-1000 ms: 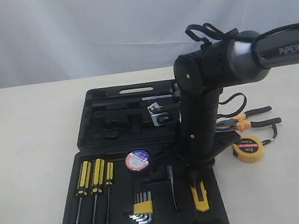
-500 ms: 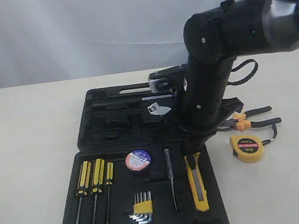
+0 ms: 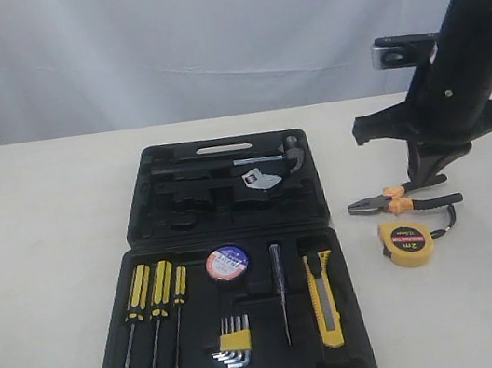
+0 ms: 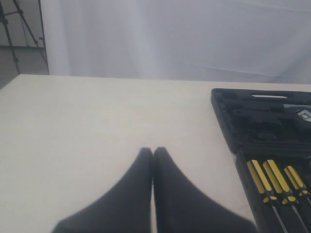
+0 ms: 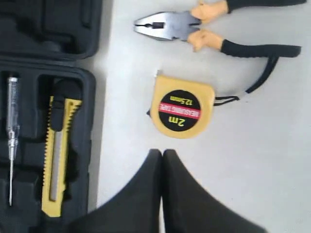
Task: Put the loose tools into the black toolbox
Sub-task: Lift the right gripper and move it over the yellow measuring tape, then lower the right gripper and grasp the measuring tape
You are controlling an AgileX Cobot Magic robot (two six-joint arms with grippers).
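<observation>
From the outside camera, the black plastic toolbox (image 3: 144, 222) lies open at lower centre. The yellow utility knife (image 3: 324, 298) is seated in its recess, long axis top to bottom, and the round tape roll (image 3: 227, 263) sits to its left. On the table (image 3: 44, 274) to the right, the pliers (image 3: 405, 202) point left, above the tape measure (image 3: 407, 243).

Left wrist: the left gripper (image 4: 153, 151) is pressed together and empty.

Right wrist: the right gripper (image 5: 162, 158) is closed on nothing, near the tape measure.

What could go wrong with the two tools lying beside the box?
The black strap of the tape measure curls right up to the pliers handle, so lifting one might drag the other. The right hand is shut; lowered like that, it would likely shove a tool, not grip it. The toolbox recesses are shaped, so a tool dropped askew may not seat.
</observation>
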